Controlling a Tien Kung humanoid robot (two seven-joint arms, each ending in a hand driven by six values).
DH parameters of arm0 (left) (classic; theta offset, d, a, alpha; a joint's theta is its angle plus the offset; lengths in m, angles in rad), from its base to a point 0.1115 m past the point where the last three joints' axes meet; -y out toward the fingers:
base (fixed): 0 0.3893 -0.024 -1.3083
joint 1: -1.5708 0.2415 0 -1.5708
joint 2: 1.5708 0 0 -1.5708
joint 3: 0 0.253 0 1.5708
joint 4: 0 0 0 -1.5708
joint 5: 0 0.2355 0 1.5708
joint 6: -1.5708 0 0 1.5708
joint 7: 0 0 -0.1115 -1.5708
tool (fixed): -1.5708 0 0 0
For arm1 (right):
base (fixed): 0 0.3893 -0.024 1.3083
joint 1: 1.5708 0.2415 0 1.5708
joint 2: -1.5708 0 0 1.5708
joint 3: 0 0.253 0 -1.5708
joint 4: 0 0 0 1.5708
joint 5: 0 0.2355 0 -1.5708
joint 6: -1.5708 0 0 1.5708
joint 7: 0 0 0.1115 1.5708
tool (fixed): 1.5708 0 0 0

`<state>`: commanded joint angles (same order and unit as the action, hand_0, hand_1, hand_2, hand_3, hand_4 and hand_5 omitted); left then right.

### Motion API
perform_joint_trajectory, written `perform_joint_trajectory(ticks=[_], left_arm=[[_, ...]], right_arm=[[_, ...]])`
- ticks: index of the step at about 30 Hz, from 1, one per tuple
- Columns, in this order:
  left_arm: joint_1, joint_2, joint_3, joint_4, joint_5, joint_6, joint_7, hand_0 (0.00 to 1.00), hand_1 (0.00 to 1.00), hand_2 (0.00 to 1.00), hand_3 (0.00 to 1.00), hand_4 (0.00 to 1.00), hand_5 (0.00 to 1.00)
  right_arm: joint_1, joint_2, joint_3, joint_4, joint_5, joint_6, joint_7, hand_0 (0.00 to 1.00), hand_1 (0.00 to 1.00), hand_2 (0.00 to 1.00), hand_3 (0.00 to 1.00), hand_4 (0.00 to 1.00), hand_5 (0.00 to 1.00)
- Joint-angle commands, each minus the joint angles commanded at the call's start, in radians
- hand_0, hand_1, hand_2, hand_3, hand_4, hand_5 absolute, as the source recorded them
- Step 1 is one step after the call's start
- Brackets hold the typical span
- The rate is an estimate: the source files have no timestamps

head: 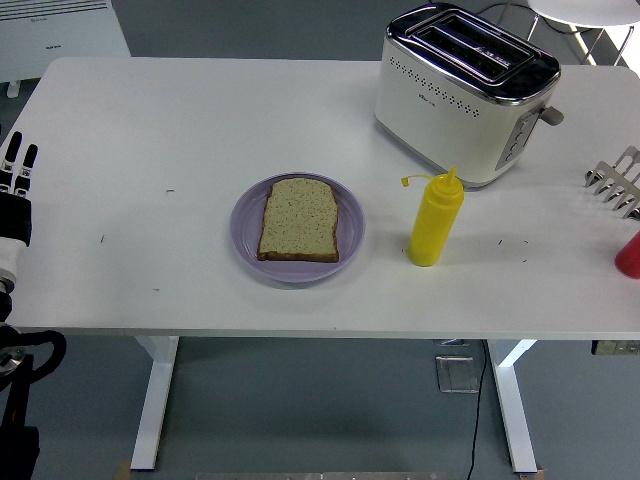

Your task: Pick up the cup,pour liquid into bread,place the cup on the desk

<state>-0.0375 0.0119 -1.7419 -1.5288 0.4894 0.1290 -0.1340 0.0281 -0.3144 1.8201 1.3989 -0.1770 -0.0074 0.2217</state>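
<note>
The bottle (435,222), a yellow squeeze bottle with its small cap hanging off the nozzle, stands upright on the white table (150,120), just right of the plate (246,225) and in front of the toaster (465,90). The purple plate holds one slice of bread (299,219) lying flat. The left hand (14,190) sits at the picture's left edge beside the table, fingers straight and pointing up, holding nothing, well apart from the bottle. At the right edge are a metal rack (618,182) and part of a red object (629,253).
</note>
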Motion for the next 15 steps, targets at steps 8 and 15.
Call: perform_joint_trajectory(ticks=[8, 15], left_arm=[[-0.003, -0.001, -0.004, 0.000, 0.000, 0.000, 0.000, 0.807, 0.789, 0.836, 0.817, 0.487, 0.998], [-0.007, 0.000, -0.004, -0.001, 0.000, 0.000, 0.000, 0.807, 0.789, 0.835, 0.816, 0.487, 0.998]], right_arm=[[0.005, 0.005, 0.000, -0.020, 0.003, -0.011, 0.011, 0.758, 0.651, 0.675, 0.631, 0.460, 0.328], [0.009, 0.006, 0.002, -0.024, 0.009, -0.020, 0.016, 0.756, 0.651, 0.675, 0.629, 0.460, 0.335]])
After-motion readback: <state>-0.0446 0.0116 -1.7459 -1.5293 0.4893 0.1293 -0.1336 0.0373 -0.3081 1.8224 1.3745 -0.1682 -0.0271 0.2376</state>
